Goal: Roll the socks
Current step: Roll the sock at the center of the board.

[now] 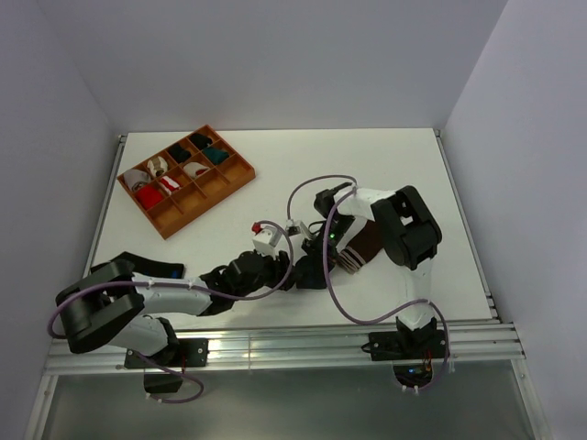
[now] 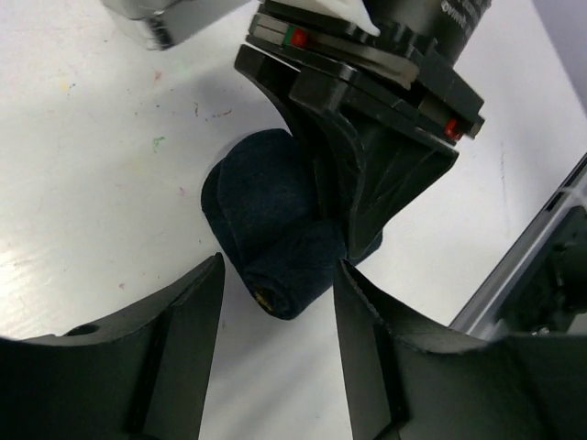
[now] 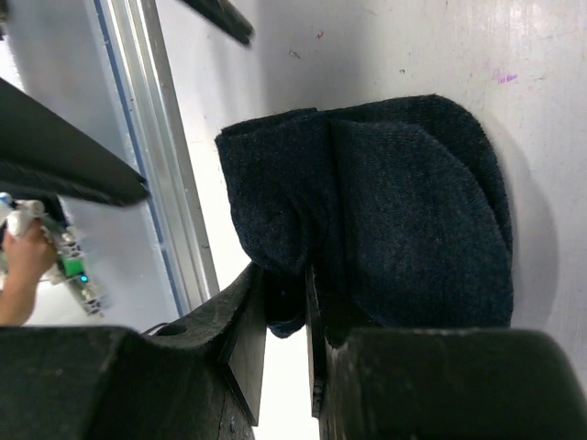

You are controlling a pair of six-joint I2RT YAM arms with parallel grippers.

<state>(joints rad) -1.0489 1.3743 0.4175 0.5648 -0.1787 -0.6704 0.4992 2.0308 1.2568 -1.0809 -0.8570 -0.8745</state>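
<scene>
White bench (image 1: 385,165), near its front edge: the navy sock (image 2: 275,229) lies as a fat, fuzzy roll. The right hand (image 3: 286,307) is pinched shut on one fold. The left hand (image 2: 277,275) gapes wide around the roll's end, not touching.

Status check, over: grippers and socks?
Left gripper open, jaws either side of navy sock. Right gripper shut on navy sock. Brown sock by right arm. Nothing seen blocking.

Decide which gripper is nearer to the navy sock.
Right. The right gripper is clamped on an edge of the navy sock, touching it; the left gripper is open, straddling the rolled end.
</scene>
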